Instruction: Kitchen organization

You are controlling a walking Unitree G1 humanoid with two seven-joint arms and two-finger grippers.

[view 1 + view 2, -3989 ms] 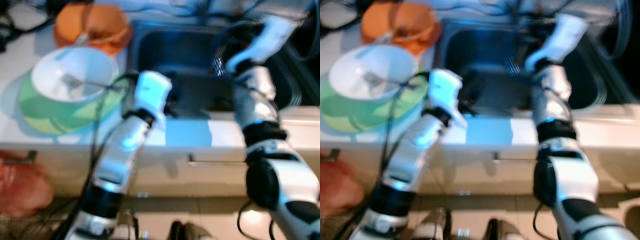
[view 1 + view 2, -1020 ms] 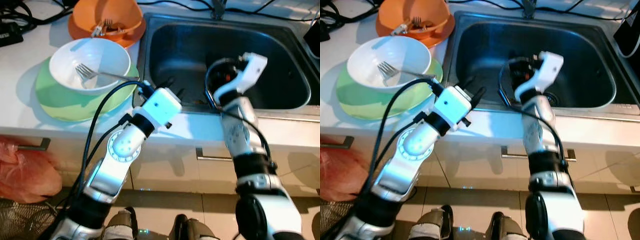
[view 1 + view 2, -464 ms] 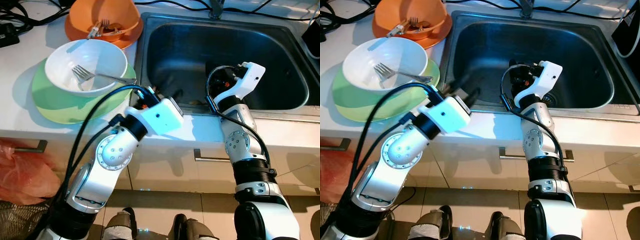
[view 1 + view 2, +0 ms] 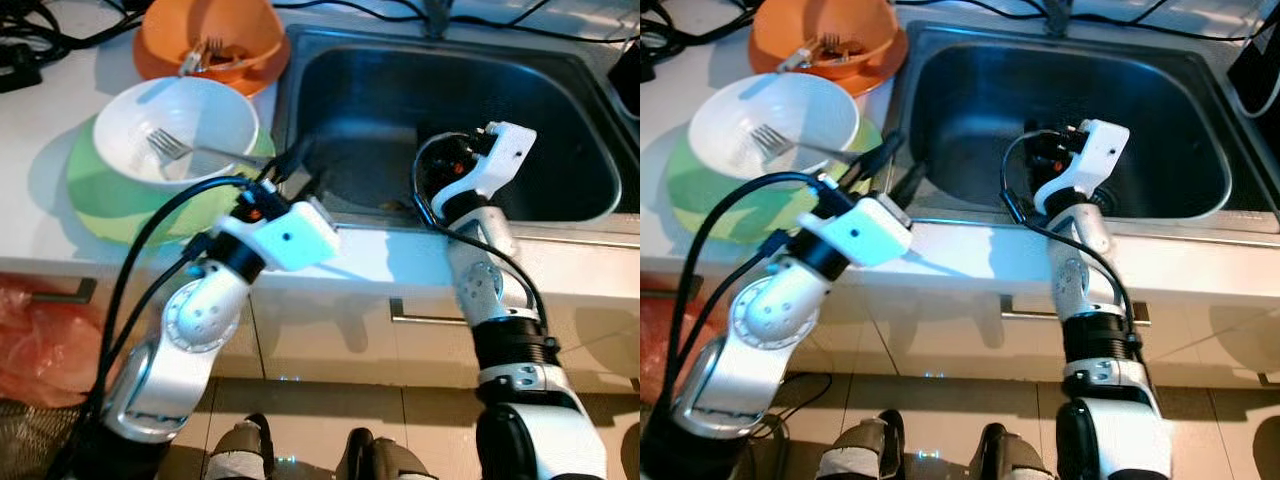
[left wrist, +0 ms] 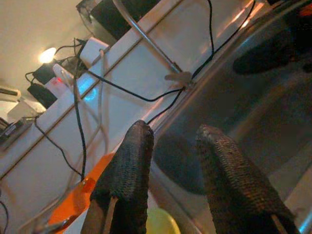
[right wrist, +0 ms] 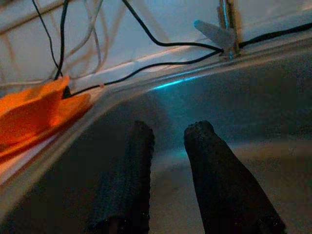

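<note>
A white bowl (image 4: 190, 125) with a fork (image 4: 175, 148) in it sits on a green plate (image 4: 100, 195) on the white counter, left of the steel sink (image 4: 400, 90). Behind it an orange bowl (image 4: 215, 35) holds more cutlery. My left gripper (image 4: 290, 165) hovers over the sink's front left corner, just right of the white bowl, open with nothing between its fingers (image 5: 129, 165). My right gripper (image 4: 447, 155) reaches down inside the sink basin, open and empty, its fingers (image 6: 204, 161) pointing toward the sink's back left wall.
A tap (image 4: 435, 15) stands at the sink's back rim, and black cables (image 4: 40, 30) trail along the counter's back. A dark object (image 4: 628, 60) sits at the far right. A red bag (image 4: 40, 335) hangs below the counter at the left, beside drawer handles (image 4: 425, 318).
My left gripper has turned and shifted a little beside the sink's front left corner. The right gripper has moved down into the sink. The view has steadied since the blurred earliest frames.
</note>
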